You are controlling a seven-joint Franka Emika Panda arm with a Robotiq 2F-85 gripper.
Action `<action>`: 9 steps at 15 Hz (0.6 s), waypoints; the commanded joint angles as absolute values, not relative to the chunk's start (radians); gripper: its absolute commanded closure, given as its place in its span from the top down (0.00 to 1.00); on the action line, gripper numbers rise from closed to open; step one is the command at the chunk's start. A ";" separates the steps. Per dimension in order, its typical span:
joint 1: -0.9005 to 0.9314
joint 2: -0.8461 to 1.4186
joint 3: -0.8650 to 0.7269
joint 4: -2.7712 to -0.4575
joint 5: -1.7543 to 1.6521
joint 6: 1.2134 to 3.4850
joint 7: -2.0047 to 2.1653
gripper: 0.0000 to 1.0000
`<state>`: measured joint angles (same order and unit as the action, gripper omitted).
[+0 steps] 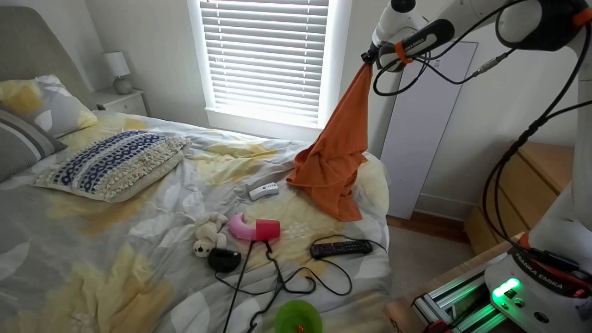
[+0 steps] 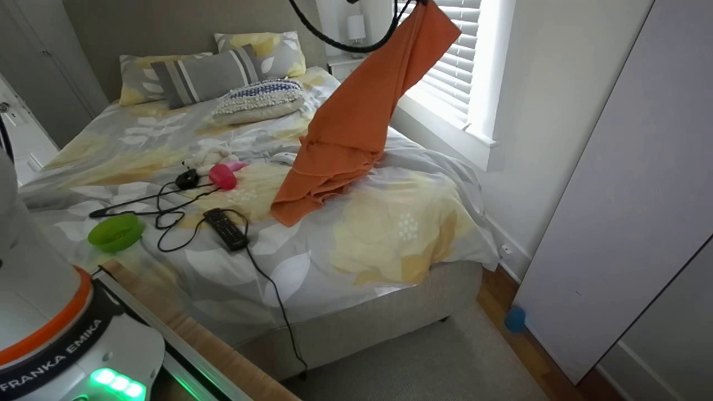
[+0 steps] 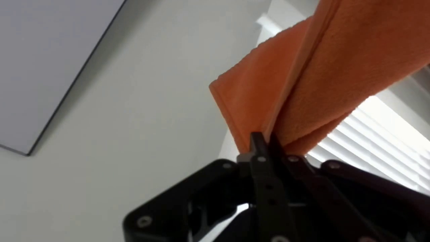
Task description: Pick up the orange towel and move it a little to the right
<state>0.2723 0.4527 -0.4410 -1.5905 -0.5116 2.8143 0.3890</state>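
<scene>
A: Start at the far left.

B: Floral pillow (image 1: 60, 106), well left of the jaws and lower. Nearer them, a blue-patterned tufted cushion (image 1: 115, 162) flat on the bed (image 1: 106, 273); beyond it, a white-shaded lamp (image 1: 116, 64) on a nightstand (image 1: 126, 105).

A: Closer in?

B: Cream stuffed toy (image 1: 208, 231), below the jaws and left. Just beside it, a black object (image 1: 224, 260) I can't identify, then a curved pink thing (image 1: 254, 228) with a red end. White handset (image 1: 264, 190) past those, nearer the jaws. Behind, window blind (image 1: 266, 55), left of the jaws and about level with them. Green bowl (image 1: 296, 309), far below the jaws, toward me.

A: And the orange towel (image 1: 342, 138)?

B: Hangs from the jaws. Upper end caught there; the rest slants down and left over the foot of the bed, bunched in folds low down. The lower end rests on the bed.

A: Black remote control (image 1: 341, 249)?

B: Well below the jaws, near the towel's lower end.

A: State of the gripper (image 3: 266, 141)?

B: Up close: jaws clenched, fingertips (image 3: 258, 144) nearly together, towel pinched between.

A: Right of the jaws?

B: Tall pale panel (image 1: 423, 138), behind and right, reaching well below them. Then a wooden chest of drawers (image 1: 527, 194), lower, well right. Farthest, the robot base (image 1: 545, 296), under the jaws' level, green lights (image 1: 506, 287) lit.
</scene>
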 commanded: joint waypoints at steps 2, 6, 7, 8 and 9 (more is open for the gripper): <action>0.396 0.461 -0.638 -1.543 -0.713 2.800 0.621 0.01; 0.368 0.475 -0.588 -1.572 -0.668 2.837 0.577 0.01; 0.357 0.487 -0.569 -1.575 -0.651 2.839 0.563 0.01; 0.341 0.518 -0.552 -1.568 -0.639 2.843 0.556 0.01; 0.325 0.539 -0.533 -1.567 -0.626 2.846 0.548 0.01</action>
